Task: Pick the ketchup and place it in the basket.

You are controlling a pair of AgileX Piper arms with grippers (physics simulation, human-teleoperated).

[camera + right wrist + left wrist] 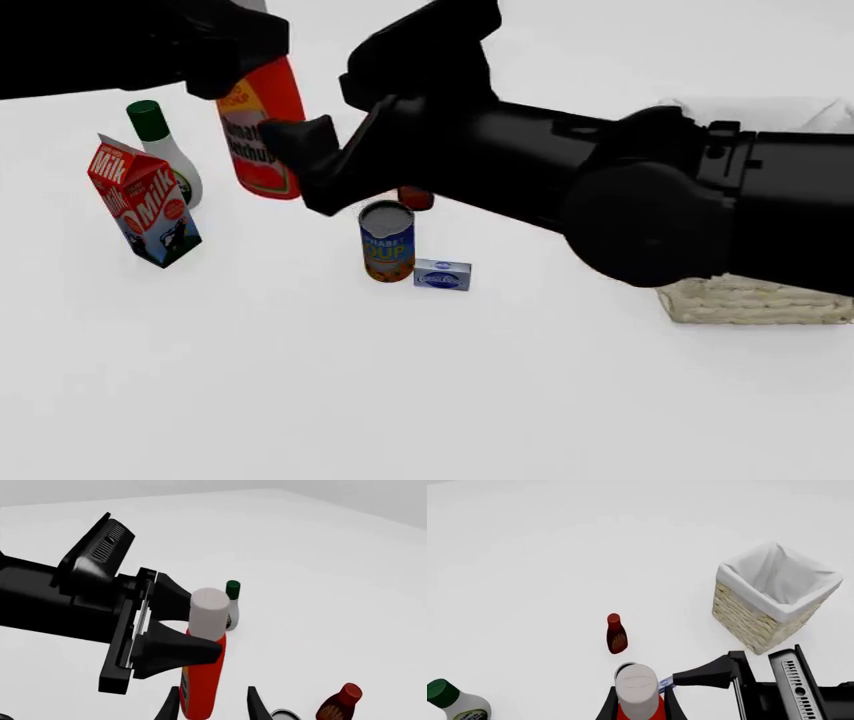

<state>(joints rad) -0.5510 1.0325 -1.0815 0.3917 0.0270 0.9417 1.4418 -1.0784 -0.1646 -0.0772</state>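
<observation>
The ketchup (260,130), an orange-red bottle with a white cap (637,686), hangs upright above the table. My left gripper (639,707) is shut on it just under the cap. My right gripper (213,707) is open, with its fingertips just short of the bottle's lower body (200,690). One right finger (704,675) points at the bottle from the side. The wicker basket (774,597) with white lining stands off to the right. In the front view my right arm hides most of the basket (754,300).
A milk carton (144,200) and a white bottle with a green cap (163,150) stand at the left. A soup can (387,240) and a small blue box (442,274) sit mid-table. A maroon bottle (616,634) stands behind them.
</observation>
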